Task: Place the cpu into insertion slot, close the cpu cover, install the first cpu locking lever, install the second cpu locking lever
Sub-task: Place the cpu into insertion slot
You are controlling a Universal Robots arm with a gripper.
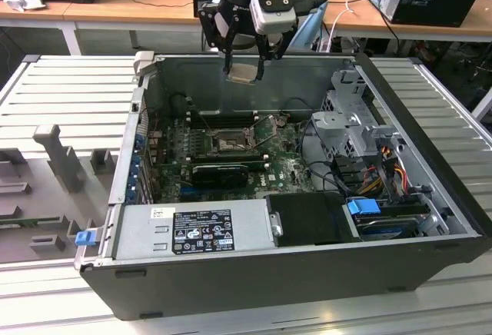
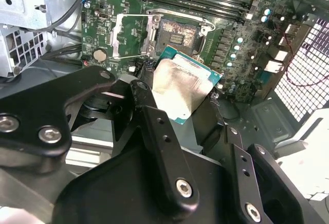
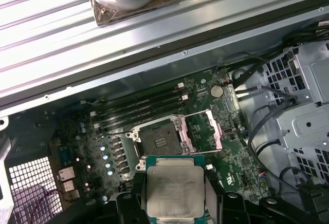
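My gripper [image 1: 244, 64] hangs above the open computer case, in front of its back wall, shut on the cpu [image 1: 244, 74]. The cpu is a flat square chip with a pale silver face, and in both wrist views it sits between the black fingers [image 2: 180, 88] [image 3: 175, 190]. Below it on the green motherboard [image 1: 280, 170] lies the insertion slot [image 1: 228, 144] [image 2: 177, 35] [image 3: 158, 141], dark-centred and uncovered. The cpu cover [image 2: 129, 35] [image 3: 203, 131] is a silver frame, flipped open beside the slot. Thin wire levers [image 2: 206, 29] stand loose around the slot.
Long black RAM slots [image 3: 139, 110] run beside the socket. A metal drive cage [image 1: 355, 120] and bundled cables [image 1: 384, 167] fill the case on the exterior view's right. The power supply [image 1: 192, 231] lines the near wall. A grey fixture tray [image 1: 46, 189] lies outside.
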